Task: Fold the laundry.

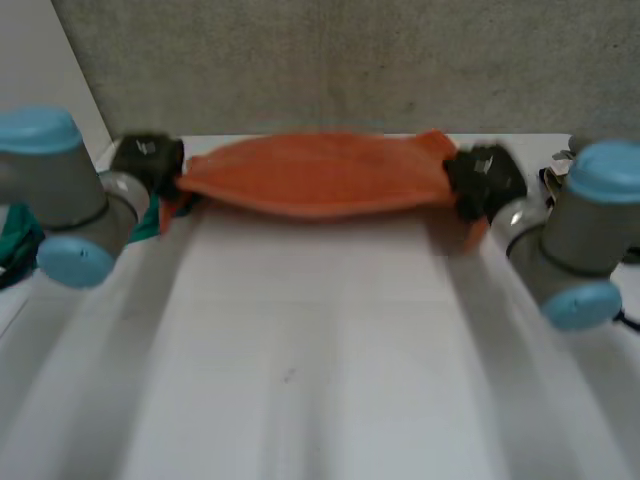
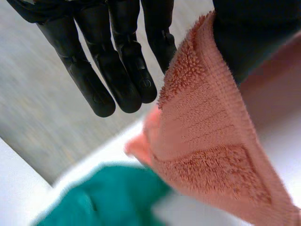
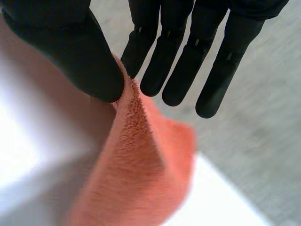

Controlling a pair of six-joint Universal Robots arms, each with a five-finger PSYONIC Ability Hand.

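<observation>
An orange towel (image 1: 320, 175) hangs stretched between my two hands over the far end of the white table (image 1: 320, 360), sagging a little in the middle. My left hand (image 1: 150, 158) holds its left end. In the left wrist view the towel (image 2: 207, 155) runs up between the thumb and the straight fingers (image 2: 117, 70) and is pinched there. My right hand (image 1: 485, 180) holds the right end. In the right wrist view the thumb (image 3: 70, 52) presses the towel's edge (image 3: 136, 179) against the nearest finger.
A teal cloth (image 1: 20, 245) lies at the table's left edge, below my left hand (image 2: 108, 197). A grey wall (image 1: 350, 60) stands just behind the table's far edge. Both forearms reach along the table's sides.
</observation>
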